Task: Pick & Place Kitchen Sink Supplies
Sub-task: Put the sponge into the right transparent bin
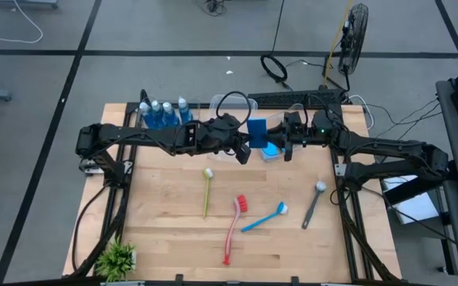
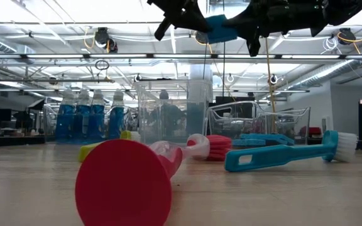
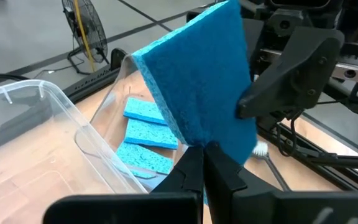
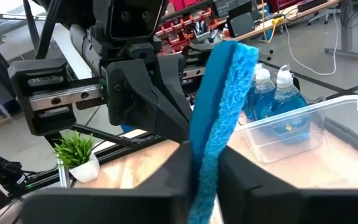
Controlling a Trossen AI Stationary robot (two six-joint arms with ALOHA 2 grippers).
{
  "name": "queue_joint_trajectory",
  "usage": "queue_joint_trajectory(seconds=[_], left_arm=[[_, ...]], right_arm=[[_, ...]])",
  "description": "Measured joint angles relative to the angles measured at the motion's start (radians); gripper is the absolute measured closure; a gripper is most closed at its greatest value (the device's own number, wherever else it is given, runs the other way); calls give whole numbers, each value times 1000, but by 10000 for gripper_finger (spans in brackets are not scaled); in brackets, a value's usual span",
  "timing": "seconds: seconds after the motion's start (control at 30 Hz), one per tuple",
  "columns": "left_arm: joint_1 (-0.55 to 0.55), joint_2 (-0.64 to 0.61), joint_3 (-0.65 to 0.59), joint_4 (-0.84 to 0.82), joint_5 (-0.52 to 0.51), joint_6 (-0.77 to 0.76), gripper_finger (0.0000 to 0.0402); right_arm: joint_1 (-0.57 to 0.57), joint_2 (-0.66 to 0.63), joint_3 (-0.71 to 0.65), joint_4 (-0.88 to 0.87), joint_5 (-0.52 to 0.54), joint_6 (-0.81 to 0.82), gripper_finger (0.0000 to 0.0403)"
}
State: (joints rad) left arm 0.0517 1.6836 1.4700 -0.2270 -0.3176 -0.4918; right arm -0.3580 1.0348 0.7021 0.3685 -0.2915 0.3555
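Sponge handover above the far tubs

Left gripper (image 3: 202, 163) and right gripper (image 4: 205, 163) both pinch one blue sponge (image 1: 258, 131) mid-air; four brushes (image 1: 233, 230) lie unsorted nearer, bottles (image 1: 164, 114) far left.

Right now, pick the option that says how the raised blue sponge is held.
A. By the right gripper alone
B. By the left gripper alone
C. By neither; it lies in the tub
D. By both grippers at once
D: the blue sponge stands on edge between the arms, with the left gripper and the right gripper each closing fingers on it.
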Motion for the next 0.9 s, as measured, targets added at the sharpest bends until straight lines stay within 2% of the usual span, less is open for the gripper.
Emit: queue_joint_trajectory(seconds=[0.07, 0.2, 0.33, 0.6, 0.73, 0.9], left_arm=[[0, 0, 0, -4, 1, -4, 402], [0, 0, 0, -5, 2, -4, 396], [-1, 0, 0, -9, 3, 20, 372], [-6, -20, 0, -8, 0, 117, 277], [-1, -46, 0, -51, -76, 125, 223], [-1, -102, 1, -186, -157, 167, 173]], right_arm=[[0, 0, 0, -2, -1, -4, 391], [0, 0, 0, -9, 0, 1, 394], [-1, 0, 0, -19, 4, -3, 398], [-50, -25, 0, -113, 36, -5, 401], [-96, -66, 0, -190, 49, -30, 401], [-155, -135, 0, -307, 133, -92, 402]])
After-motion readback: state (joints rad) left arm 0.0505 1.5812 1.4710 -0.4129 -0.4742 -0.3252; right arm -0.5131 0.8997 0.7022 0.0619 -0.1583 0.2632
